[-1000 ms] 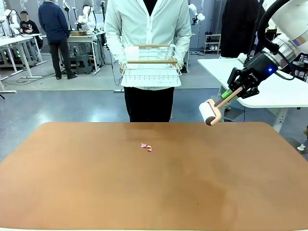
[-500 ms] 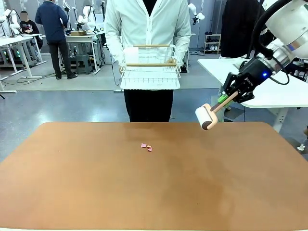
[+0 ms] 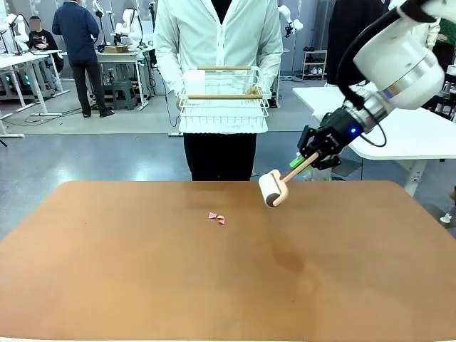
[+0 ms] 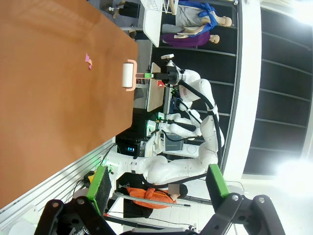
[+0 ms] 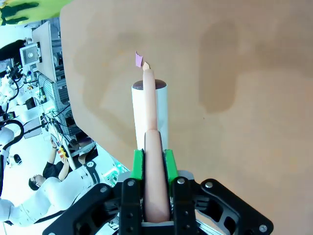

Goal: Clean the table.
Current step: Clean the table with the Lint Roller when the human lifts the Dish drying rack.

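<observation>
Now, from the front, the lint roller (image 3: 271,191) hangs just right of the pink scraps (image 3: 216,216) on the worktop (image 3: 142,285); left wrist: the left gripper (image 4: 157,182) has its fingers spread; right wrist: the right gripper (image 5: 154,164) has its fingers pinching the handle (image 5: 152,144), so lowering flat and rolling across the scraps looks best.

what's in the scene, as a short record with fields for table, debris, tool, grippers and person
table: reddish-brown, scraps on it
scraps: small pink bits, far middle of the top
roller: over the far side, right of the scraps in the front view
right gripper: shut on the roller's handle
left gripper: open, holds nothing
person: at the far side, holds a white rack
</observation>
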Robot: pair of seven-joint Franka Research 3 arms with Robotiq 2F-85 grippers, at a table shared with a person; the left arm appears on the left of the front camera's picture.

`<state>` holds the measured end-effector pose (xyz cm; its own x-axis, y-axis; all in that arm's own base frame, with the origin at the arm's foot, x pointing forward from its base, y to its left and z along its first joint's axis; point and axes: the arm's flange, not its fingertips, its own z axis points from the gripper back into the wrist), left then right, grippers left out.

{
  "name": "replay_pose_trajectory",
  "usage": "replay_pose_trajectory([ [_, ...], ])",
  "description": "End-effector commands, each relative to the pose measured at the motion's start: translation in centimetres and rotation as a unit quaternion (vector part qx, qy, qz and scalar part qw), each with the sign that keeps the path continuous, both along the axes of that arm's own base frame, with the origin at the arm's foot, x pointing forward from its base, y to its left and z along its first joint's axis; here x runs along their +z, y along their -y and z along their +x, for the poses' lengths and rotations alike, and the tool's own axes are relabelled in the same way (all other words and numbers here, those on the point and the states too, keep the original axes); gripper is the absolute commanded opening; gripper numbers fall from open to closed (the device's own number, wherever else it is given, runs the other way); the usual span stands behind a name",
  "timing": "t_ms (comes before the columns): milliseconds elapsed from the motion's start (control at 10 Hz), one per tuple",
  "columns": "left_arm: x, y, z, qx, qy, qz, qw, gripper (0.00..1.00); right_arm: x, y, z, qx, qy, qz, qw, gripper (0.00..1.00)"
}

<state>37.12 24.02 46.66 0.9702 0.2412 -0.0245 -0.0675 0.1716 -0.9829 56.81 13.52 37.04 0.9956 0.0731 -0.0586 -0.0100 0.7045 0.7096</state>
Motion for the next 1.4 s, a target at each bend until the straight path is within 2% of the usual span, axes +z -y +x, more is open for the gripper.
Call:
replay_pose_trajectory([
  [0, 0.1, -0.1, -0.3, 0.003, 0.002, -0.002, 1.0, 1.0, -1.4, -1.9, 1.2, -0.023, -0.001, 0.003, 1.0, 0.21],
  [300, 0.1, -0.1, -0.3, 0.003, 0.002, -0.002, 1.0, 1.0, -4.4, -2.4, 1.9, -0.03, 0.005, 0.002, 1.0, 0.21],
  [800, 0.1, -0.1, -0.3, 0.003, 0.002, -0.002, 1.0, 1.0, -7.0, -2.4, 2.5, -0.048, -0.003, 0.02, 0.999, 0.21],
  [1300, 0.1, -0.1, -0.3, 0.003, 0.002, -0.002, 1.0, 1.0, -9.8, -3.1, 2.3, -0.049, -0.008, -0.004, 0.999, 0.21],
])
